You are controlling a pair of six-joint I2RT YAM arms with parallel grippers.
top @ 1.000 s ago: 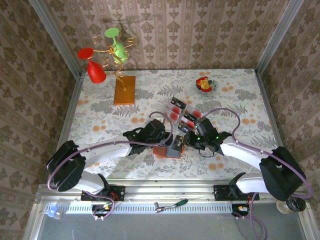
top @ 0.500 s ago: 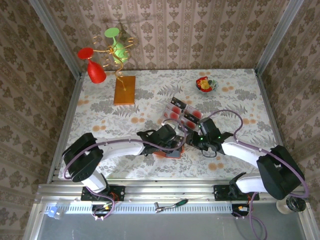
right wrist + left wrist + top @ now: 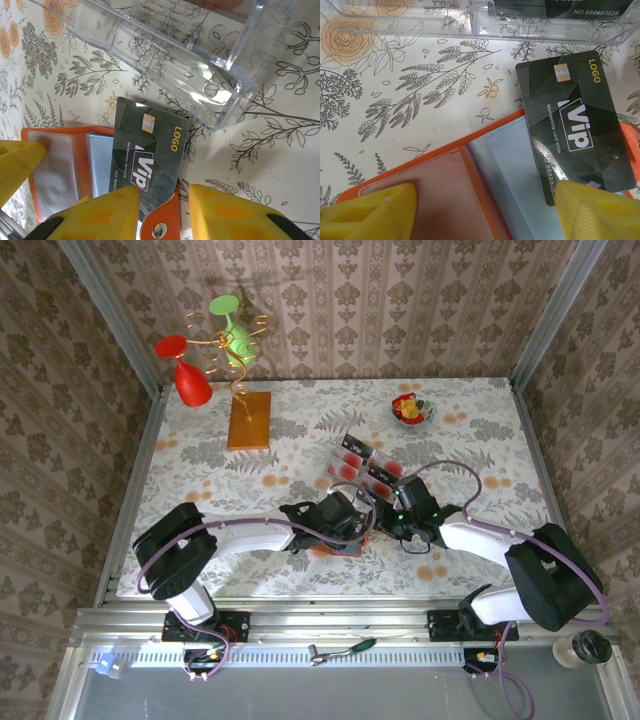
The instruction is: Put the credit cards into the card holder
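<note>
The left hand point(image 3: 485, 202) is wide open over the opened card holder point(image 3: 445, 185). A black VIP credit card point(image 3: 575, 130) lies partly on the holder's right side, partly on the desk point(image 3: 420, 100). The right hand point(image 3: 164, 192) is only narrowly open above this card's holder end and does not clamp it.

Top view is bright and even, and the light looks overhead: only soft, short shadows on the tabletop point(image 3: 480, 430). The frame posts point(image 3: 545, 315) lean outward toward the corners, so there's a bit of wide-angle stretch.

Left wrist view is crisp in the middle. The print on the black card point(image 3: 575, 125) reads fine and its face has a faint sheen, but the yellow fingers point(image 3: 375, 212) of the left claw point(image 3: 485, 220) are mushy up close. The clear tray point(image 3: 445, 25) throws white glints.

Right wrist view is the same deal, with hot glare on the tray wall and the right claw point(image 3: 162, 210) soft at the bottom edge.
</note>
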